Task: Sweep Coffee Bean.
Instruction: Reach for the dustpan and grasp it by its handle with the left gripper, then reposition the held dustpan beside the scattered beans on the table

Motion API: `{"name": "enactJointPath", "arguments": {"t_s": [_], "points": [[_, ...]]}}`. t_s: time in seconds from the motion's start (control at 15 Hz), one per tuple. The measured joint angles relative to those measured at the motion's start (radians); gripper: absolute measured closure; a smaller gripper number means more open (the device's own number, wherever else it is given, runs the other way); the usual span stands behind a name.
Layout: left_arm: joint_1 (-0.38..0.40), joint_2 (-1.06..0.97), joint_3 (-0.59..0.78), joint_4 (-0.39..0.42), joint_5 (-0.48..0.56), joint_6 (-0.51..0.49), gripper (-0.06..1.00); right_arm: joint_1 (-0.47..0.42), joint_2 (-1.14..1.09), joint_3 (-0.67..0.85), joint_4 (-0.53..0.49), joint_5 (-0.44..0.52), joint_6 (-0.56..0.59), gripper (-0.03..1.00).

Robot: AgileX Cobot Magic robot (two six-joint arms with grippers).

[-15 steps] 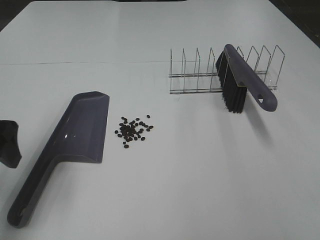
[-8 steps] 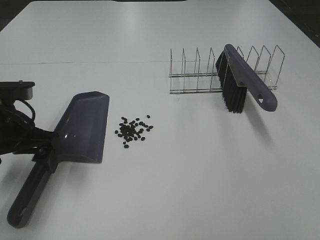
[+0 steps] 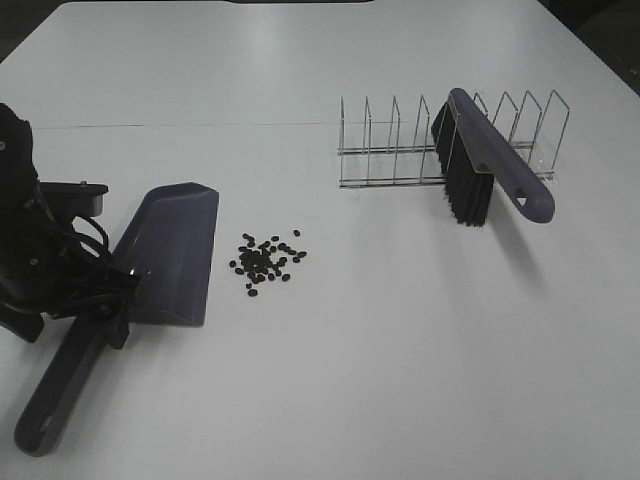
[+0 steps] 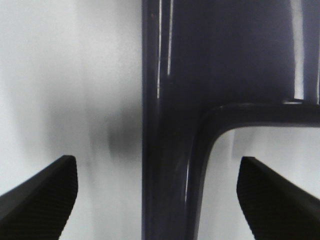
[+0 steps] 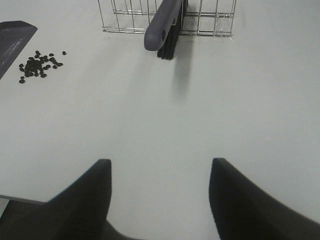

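The coffee beans (image 3: 264, 260) lie in a small loose heap on the white table, just right of the purple-grey dustpan (image 3: 172, 250). My left gripper (image 3: 103, 312) hovers over the dustpan's handle where it meets the pan. In the left wrist view the left gripper (image 4: 160, 200) is open, with a finger (image 4: 42, 200) on each side of the handle (image 4: 167, 150), not touching it. My right gripper (image 5: 160, 200) is open and empty over bare table, out of the exterior view. It faces the beans (image 5: 37, 64) and the brush (image 5: 162, 22).
A purple-handled brush (image 3: 490, 165) with black bristles leans in a wire rack (image 3: 395, 150) at the back right. The rack also shows in the right wrist view (image 5: 125, 20), along with a corner of the dustpan (image 5: 12, 37).
My left arm has come in from the left edge and now sits over the dustpan handle. Dustpan, beans and brush have not moved.
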Motion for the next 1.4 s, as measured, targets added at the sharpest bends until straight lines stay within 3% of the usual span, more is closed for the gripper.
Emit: {"name": "enactJointPath", "arguments": {"t_s": [0.53,0.67,0.8,1.2,1.4], "points": [[0.000,0.049,-0.005,0.001,-0.060,0.007,0.20,0.000,0.000,0.000,0.000,0.000,0.000,0.43],[0.000,0.048,-0.006,0.001,-0.065,0.007,0.34,0.000,0.000,0.000,0.000,0.000,0.000,0.43],[0.000,0.048,-0.006,0.001,-0.065,0.010,0.61,0.000,0.000,0.000,0.000,0.000,0.000,0.43],[0.000,0.048,-0.006,0.001,-0.085,0.009,0.61,0.000,0.000,0.000,0.000,0.000,0.000,0.43],[0.000,0.044,-0.006,0.028,-0.047,0.009,0.61,0.000,0.000,0.000,0.000,0.000,0.000,0.43]]}}
